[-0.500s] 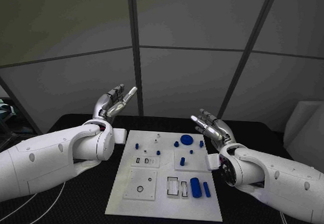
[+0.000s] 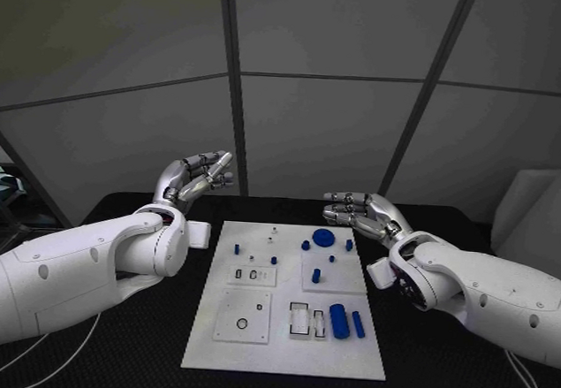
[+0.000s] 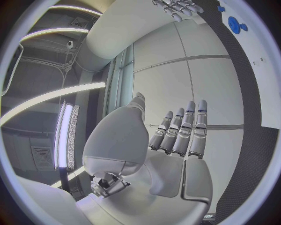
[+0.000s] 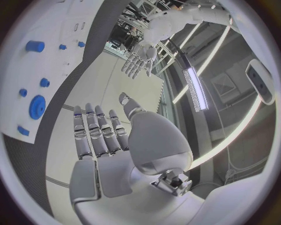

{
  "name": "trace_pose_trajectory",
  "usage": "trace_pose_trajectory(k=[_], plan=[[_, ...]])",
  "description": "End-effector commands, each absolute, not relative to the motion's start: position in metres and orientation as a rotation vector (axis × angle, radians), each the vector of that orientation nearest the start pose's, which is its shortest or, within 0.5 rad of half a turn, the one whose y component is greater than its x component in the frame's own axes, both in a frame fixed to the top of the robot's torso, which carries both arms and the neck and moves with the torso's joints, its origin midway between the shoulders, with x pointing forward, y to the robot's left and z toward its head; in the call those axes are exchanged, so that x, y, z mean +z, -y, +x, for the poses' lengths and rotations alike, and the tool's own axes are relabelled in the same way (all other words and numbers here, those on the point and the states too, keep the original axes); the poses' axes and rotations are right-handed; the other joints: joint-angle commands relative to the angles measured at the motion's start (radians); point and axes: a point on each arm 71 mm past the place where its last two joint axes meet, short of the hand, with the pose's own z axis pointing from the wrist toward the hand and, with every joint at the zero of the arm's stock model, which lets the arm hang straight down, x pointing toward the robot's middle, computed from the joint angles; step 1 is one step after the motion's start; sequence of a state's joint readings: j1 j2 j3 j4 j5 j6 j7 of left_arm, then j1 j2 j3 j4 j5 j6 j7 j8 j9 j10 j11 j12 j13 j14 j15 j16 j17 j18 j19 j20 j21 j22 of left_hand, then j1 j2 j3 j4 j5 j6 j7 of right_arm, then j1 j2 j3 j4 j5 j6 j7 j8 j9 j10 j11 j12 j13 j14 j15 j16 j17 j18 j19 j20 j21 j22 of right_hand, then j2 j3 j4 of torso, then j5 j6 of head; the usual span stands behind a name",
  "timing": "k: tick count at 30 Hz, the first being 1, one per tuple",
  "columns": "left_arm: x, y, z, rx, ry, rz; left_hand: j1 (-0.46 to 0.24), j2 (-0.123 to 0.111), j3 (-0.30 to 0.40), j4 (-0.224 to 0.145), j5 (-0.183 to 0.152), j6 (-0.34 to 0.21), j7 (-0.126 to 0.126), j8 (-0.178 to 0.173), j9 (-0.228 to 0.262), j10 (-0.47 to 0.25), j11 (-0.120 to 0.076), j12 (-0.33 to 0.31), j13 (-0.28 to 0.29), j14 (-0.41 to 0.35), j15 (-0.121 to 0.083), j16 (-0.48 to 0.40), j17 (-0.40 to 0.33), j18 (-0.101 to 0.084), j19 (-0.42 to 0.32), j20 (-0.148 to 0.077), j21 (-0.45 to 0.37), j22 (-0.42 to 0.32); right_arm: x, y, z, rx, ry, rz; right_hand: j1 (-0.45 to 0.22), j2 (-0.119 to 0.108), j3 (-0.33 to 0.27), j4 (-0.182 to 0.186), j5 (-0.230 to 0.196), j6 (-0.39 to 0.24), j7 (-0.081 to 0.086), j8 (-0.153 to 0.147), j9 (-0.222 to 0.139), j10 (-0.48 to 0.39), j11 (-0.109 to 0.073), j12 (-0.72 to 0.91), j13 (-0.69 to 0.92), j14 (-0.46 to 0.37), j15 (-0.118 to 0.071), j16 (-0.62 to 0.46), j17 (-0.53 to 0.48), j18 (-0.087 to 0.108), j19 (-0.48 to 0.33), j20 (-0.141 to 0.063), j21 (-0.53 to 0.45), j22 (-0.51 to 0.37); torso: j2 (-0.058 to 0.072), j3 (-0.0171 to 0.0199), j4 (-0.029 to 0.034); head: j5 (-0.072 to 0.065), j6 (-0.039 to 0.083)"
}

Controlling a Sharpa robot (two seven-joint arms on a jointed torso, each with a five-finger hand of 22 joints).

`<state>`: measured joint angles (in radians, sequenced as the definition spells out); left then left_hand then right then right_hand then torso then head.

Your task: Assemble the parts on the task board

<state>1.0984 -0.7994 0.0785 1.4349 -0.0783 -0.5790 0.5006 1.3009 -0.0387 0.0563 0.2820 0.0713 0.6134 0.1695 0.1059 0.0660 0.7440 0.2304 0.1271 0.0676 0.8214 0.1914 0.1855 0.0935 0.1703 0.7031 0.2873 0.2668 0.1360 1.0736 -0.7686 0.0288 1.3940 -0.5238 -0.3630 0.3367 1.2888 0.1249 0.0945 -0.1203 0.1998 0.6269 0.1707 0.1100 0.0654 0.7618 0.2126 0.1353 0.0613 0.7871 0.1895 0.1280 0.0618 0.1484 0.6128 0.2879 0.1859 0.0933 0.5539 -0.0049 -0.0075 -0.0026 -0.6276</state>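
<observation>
The white task board [image 2: 284,354] lies in the middle of the black table. On it are blue parts: a round disc [image 2: 323,238] near the far edge, small pegs [image 2: 274,260] in the middle, and a thick oblong piece [image 2: 338,321] beside a slim one [image 2: 358,324] at the near right. My left hand [image 2: 195,178] is raised above the table past the board's far left corner and holds nothing. My right hand [image 2: 359,209] hovers past the far right corner, also holding nothing. The wrist views show each palm bare: left hand [image 3: 175,140], right hand [image 4: 102,136].
White recessed blocks [image 2: 245,318] with slots and holes sit on the board's near half. The black table [image 2: 118,343] extends on both sides of the board. Grey wall panels [image 2: 322,135] rise behind the table.
Both hands have bent their fingers forward from a stretched, upright pose. The right hand has turned a little and now points toward the left hand.
</observation>
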Motion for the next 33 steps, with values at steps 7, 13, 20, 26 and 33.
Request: trace_pose_trajectory(k=[7,13,20,26,33], plan=[[-0.179,-0.220,0.495,-1.441,-1.267,-0.998,0.042,0.030,-0.031,-0.032,-0.007,0.233,0.068,0.048,0.008,0.190,-0.041,0.019,-0.001,0.181,-0.051,0.011,0.029,0.016,0.203,-0.041,0.059,0.001,-0.196,0.203,0.498,1.110,-1.557,0.130,0.015,-0.041,0.116,-0.042,0.021,0.316,0.034,0.013,0.001,0.305,-0.055,-0.029,0.001,0.302,-0.062,0.004,0.014,0.038,0.204,-0.035,0.058,-0.007,0.017,0.0018,0.0058,-0.005,0.001],[-0.172,-0.215,0.482,-1.481,-1.293,-0.977,0.073,0.036,-0.045,-0.059,-0.007,0.263,0.056,0.048,0.003,0.236,-0.056,0.009,0.000,0.249,-0.070,0.007,0.057,0.015,0.280,-0.062,0.068,-0.009,-0.176,0.199,0.505,0.994,-1.545,-0.067,0.015,-0.087,0.187,-0.063,0.016,0.353,0.025,-0.003,0.002,0.356,-0.069,-0.062,0.001,0.379,-0.084,-0.002,0.024,0.039,0.269,-0.058,0.078,-0.010,0.048,-0.0020,0.0096,-0.011,0.001],[-0.166,-0.213,0.469,-1.516,-1.314,-0.969,0.081,0.036,-0.049,-0.068,-0.006,0.270,0.055,0.048,0.003,0.247,-0.058,0.006,0.001,0.254,-0.072,0.002,0.062,0.014,0.287,-0.065,0.067,-0.012,-0.160,0.192,0.511,0.804,-1.553,-0.236,0.019,-0.131,0.192,-0.074,-0.004,0.385,0.005,-0.011,0.003,0.379,-0.094,-0.073,0.001,0.572,-0.144,0.071,0.073,0.037,0.445,-0.136,0.210,0.049,0.085,-0.0050,0.0199,-0.019,0.005],[-0.162,-0.210,0.458,-1.548,-1.329,-0.978,0.082,0.036,-0.050,-0.070,-0.006,0.269,0.057,0.046,0.002,0.247,-0.057,0.004,0.001,0.253,-0.071,-0.001,0.064,0.014,0.287,-0.065,0.065,-0.014,-0.155,0.188,0.514,0.677,-1.557,-0.274,0.016,-0.152,0.169,-0.054,-0.011,0.399,-0.012,-0.028,0.002,0.371,-0.112,-0.071,0.004,0.728,-0.181,0.237,0.172,0.031,0.555,-0.190,0.366,0.134,0.121,-0.0075,0.0297,-0.036,0.016],[-0.158,-0.207,0.449,-1.571,-1.330,-0.973,0.082,0.037,-0.051,-0.070,-0.006,0.269,0.060,0.044,0.002,0.247,-0.055,0.002,0.000,0.253,-0.070,-0.002,0.065,0.014,0.288,-0.065,0.064,-0.015,-0.153,0.187,0.515,0.598,-1.556,-0.286,0.007,-0.177,0.193,-0.010,-0.002,0.402,-0.016,-0.044,0.002,0.363,-0.115,-0.069,0.005,0.716,-0.182,0.816,0.611,0.028,0.577,-0.196,0.582,0.274,0.156,-0.0099,0.0368,-0.041,0.019]])
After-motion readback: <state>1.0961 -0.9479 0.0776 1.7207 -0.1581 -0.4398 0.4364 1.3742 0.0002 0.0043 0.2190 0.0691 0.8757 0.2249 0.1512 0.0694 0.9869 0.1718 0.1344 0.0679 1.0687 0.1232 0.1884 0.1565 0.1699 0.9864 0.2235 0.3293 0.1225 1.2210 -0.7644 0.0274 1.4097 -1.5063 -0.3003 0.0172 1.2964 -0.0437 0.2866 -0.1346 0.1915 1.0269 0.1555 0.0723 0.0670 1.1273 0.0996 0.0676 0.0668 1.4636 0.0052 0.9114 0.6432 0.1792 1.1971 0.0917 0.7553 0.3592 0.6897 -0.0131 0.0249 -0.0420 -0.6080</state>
